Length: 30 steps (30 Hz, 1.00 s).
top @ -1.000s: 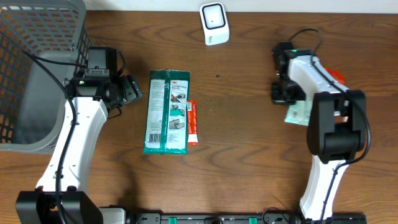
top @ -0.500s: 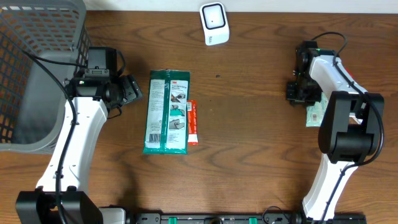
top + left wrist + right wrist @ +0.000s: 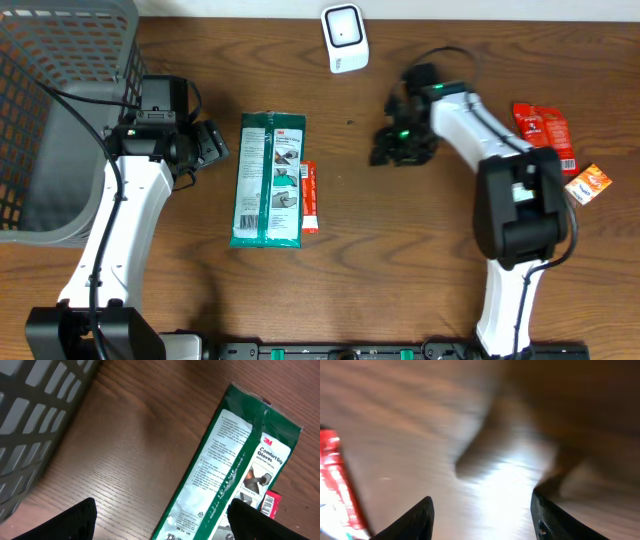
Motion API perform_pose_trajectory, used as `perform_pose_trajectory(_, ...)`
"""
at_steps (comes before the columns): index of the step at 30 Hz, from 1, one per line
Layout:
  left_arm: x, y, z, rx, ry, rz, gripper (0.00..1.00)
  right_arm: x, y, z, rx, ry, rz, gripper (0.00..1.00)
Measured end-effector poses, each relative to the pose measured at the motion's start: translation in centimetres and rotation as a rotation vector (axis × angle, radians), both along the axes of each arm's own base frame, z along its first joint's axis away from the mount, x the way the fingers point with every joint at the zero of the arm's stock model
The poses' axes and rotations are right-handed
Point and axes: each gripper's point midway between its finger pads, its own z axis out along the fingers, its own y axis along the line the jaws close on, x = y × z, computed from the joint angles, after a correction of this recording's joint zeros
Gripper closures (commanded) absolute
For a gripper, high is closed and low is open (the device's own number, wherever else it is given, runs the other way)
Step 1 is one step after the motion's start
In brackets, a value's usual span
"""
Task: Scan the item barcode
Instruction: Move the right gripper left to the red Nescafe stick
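Right hand point(image 3: 390, 152) open and empty, so I'd steer it toward nine o'clock and pinch the glove pack point(image 3: 268, 180) edgewise

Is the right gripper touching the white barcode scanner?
Apart. The overhead view shows bare wooden table between the right gripper and the white barcode scanner.

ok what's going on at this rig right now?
Barcode scanning job, nothing gripped. The left gripper hovers open beside the green glove pack. The right gripper is open and empty over the table near the scanner; its wrist view is blurred. Red packets and an orange packet lie at far right.
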Motion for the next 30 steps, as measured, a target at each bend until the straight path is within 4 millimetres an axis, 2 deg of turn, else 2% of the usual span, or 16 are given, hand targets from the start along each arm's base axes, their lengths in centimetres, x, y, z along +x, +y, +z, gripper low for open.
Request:
perform_pose_trajectory(2,0.0,0.0,0.0,0.0,0.0,0.0,0.16,-0.8,2.2,0.0,0.009,0.004,0.029,0.44)
perform_pose_trajectory(4,0.0,0.0,0.0,0.0,0.0,0.0,0.16,-2.5,5.1,0.0,0.006,0.023,0.062,0.45)
perform_pose_trajectory(5,0.0,0.0,0.0,0.0,0.0,0.0,0.16,-2.9,5.6,-0.1,-0.001,0.026,0.065,0.46)
perform_pose_trajectory(6,0.0,0.0,0.0,0.0,0.0,0.0,0.16,-3.4,6.3,-0.2,-0.025,0.027,0.063,0.65)
perform_pose_trajectory(8,0.0,0.0,0.0,0.0,0.0,0.0,0.16,-4.1,7.1,-0.4,-0.053,0.027,0.063,0.72)
perform_pose_trajectory(14,0.0,0.0,0.0,0.0,0.0,0.0,0.16,-4.7,7.6,-0.4,-0.08,0.039,0.029,0.69)
perform_pose_trajectory(15,0.0,0.0,0.0,0.0,0.0,0.0,0.16,-4.9,7.6,-0.2,-0.083,0.039,0.017,0.69)
perform_pose_trajectory(18,0.0,0.0,0.0,0.0,0.0,0.0,0.16,-4.8,8.7,2.2,-0.097,-0.04,-0.001,0.71)
perform_pose_trajectory(19,0.0,0.0,0.0,0.0,0.0,0.0,0.16,-4.7,9.5,3.1,-0.111,-0.095,-0.002,0.7)
perform_pose_trajectory(21,0.0,0.0,0.0,0.0,0.0,0.0,0.16,-5.0,11.1,3.6,-0.113,-0.143,0.005,0.46)
perform_pose_trajectory(22,0.0,0.0,0.0,0.0,0.0,0.0,0.16,-5.2,12.1,3.7,-0.107,-0.166,0.01,0.38)
perform_pose_trajectory(23,0.0,0.0,0.0,0.0,0.0,0.0,0.16,-5.7,14.0,3.9,-0.087,-0.198,0.014,0.43)
perform_pose_trajectory(24,0.0,0.0,0.0,0.0,0.0,0.0,0.16,-6.4,15.0,3.8,-0.084,-0.203,0.02,0.54)
perform_pose_trajectory(25,0.0,0.0,0.0,0.0,0.0,0.0,0.16,-6.8,15.8,3.8,-0.075,-0.218,0.023,0.59)
perform_pose_trajectory(27,0.0,0.0,0.0,0.0,0.0,0.0,0.16,-7.3,16.7,3.6,-0.083,-0.236,0.021,0.64)
perform_pose_trajectory(30,0.0,0.0,0.0,0.0,0.0,0.0,0.16,-7.8,16.5,3.4,-0.147,-0.268,-0.006,0.72)
